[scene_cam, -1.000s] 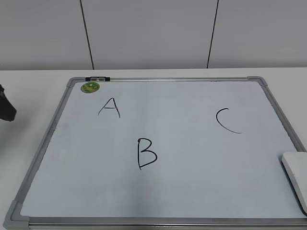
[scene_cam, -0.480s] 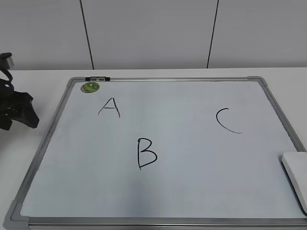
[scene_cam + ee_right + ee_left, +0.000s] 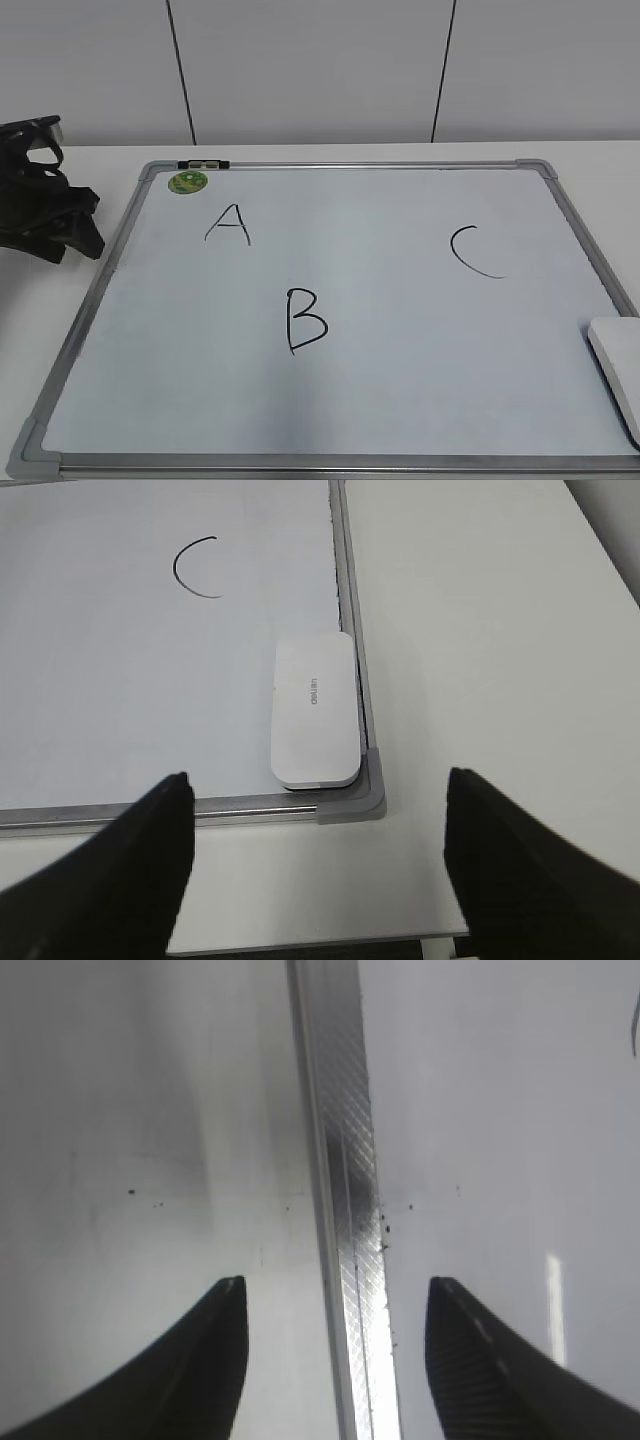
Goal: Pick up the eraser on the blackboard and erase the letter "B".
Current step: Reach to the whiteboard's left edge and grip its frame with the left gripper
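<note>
The blackboard (image 3: 400,400) lies flat on the white table, with a black "A" (image 3: 228,224), the letter "B" (image 3: 304,320) and a "C" (image 3: 474,251) on it. The white eraser (image 3: 618,371) lies on the board's near right corner, cut off by the edge of the exterior view. The right wrist view shows it whole (image 3: 315,710), beside the grey corner (image 3: 368,798). My right gripper (image 3: 316,774) is open and empty, above and in front of the eraser. My left gripper (image 3: 92,226) is open and empty, over the board's left frame (image 3: 345,1200).
A round green sticker (image 3: 187,182) and a small black-and-white clip (image 3: 203,163) sit at the board's far left corner. The table's front edge (image 3: 330,932) runs close below the board. A white panelled wall stands behind the table.
My left arm has come in from the left edge of the exterior view, to the right and farther back, up to the board's left frame. The eraser and the letters have not moved.
</note>
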Motion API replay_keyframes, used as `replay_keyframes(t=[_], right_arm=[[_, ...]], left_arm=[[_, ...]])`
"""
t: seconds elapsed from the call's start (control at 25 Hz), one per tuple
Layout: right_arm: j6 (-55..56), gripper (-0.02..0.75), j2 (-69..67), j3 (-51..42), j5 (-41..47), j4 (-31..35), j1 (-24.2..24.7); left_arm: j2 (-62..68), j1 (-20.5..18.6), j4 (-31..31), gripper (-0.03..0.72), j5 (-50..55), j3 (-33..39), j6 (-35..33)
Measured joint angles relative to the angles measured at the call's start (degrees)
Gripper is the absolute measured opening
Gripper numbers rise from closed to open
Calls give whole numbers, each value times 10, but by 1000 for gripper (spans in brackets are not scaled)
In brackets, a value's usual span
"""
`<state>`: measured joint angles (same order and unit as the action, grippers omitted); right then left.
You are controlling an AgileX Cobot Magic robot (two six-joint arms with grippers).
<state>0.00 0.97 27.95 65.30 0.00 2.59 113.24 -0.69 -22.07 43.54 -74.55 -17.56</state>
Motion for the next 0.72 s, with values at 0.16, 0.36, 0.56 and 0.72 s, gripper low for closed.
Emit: replay_keyframes(t=[0.16,0.36,0.56,0.72], right_arm=[[0,581,0,0,0,0,0],[0,581,0,0,0,0,0],[0,581,0,0,0,0,0],[0,581,0,0,0,0,0]], left_arm=[[31,0,-2,410,13,-34,-1],[61,0,-4,384,31,-62,-2],[77,0,-18,342,39,-72,-14],[93,0,-22,312,43,-73,-17]])
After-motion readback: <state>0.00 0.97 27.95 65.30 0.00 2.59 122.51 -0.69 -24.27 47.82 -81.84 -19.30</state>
